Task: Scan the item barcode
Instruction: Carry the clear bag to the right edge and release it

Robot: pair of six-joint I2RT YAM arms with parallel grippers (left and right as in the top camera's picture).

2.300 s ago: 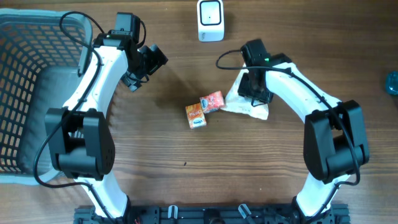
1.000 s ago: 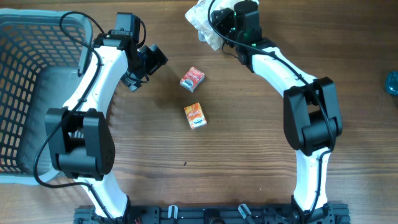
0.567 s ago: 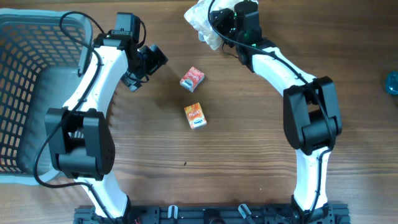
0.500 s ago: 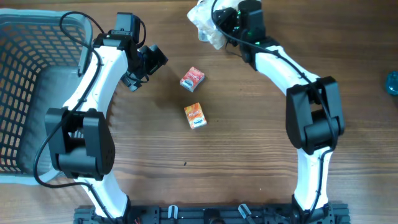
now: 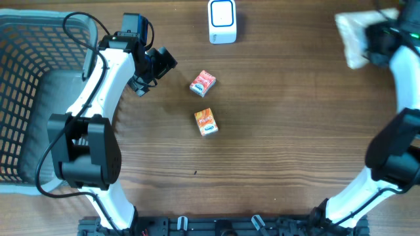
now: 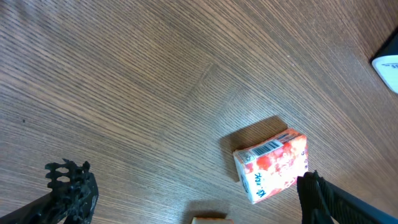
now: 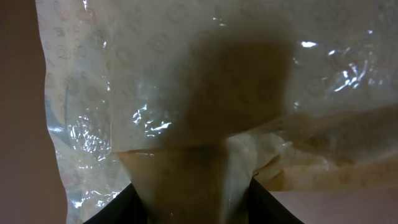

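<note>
well right of the scanner (image 5: 222, 21), my right gripper (image 5: 371, 44) clamps the packet (image 5: 351, 36); its slick film could slip.

White arms (image 5: 108, 69), black joints (image 5: 85, 147) and cables (image 5: 88, 16), black left end effector (image 5: 154, 73).

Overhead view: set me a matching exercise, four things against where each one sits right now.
Things:
1. scanner
2. plastic packet
3. basket
4. red carton

Places:
a. left edge of the table
b. mid-table, apart from the orange carton
c. in the right pincer, top right
d. top centre

Pairs: 1-d, 2-c, 3-a, 4-b
</note>
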